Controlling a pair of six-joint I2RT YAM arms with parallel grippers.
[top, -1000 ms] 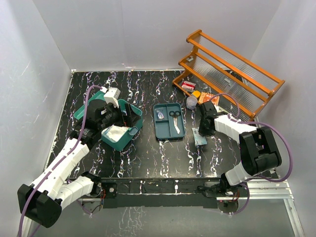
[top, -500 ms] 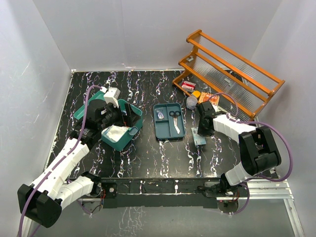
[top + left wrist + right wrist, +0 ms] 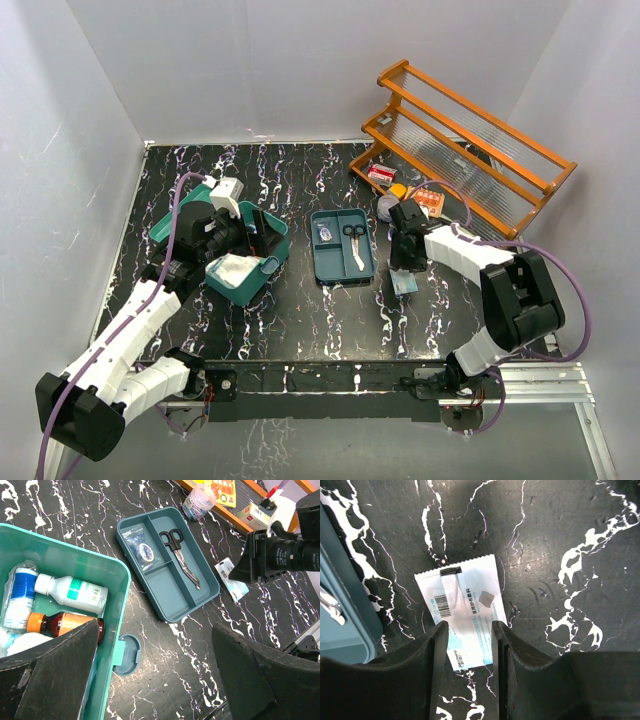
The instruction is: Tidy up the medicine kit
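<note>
The teal-green medicine kit [image 3: 262, 277] stands open at the left, its near wall [image 3: 116, 592] showing in the left wrist view. Inside lie a white bottle [image 3: 70, 589] and an amber bottle [image 3: 60, 622]. My left gripper [image 3: 232, 237] [image 3: 156, 635] hangs open over the kit's front edge and latch, holding nothing. A white and blue packet [image 3: 404, 284] [image 3: 465, 605] lies flat on the black table. Just above it is my right gripper [image 3: 403, 262] [image 3: 469, 630], open, with a finger on each side of the packet's near end.
A dark blue-teal divided tray [image 3: 335, 262] [image 3: 170, 587] sits mid-table with scissors [image 3: 355, 243] [image 3: 180, 555] and a small sachet inside. At the back right stands an orange tiered rack [image 3: 470, 140], with a small jar [image 3: 388, 207] [image 3: 198, 502] and a red-white box [image 3: 381, 175] near it.
My right gripper's jaws have parted above the packet, which still lies on the table. That arm shifted slightly left and back. The left arm has not moved.
</note>
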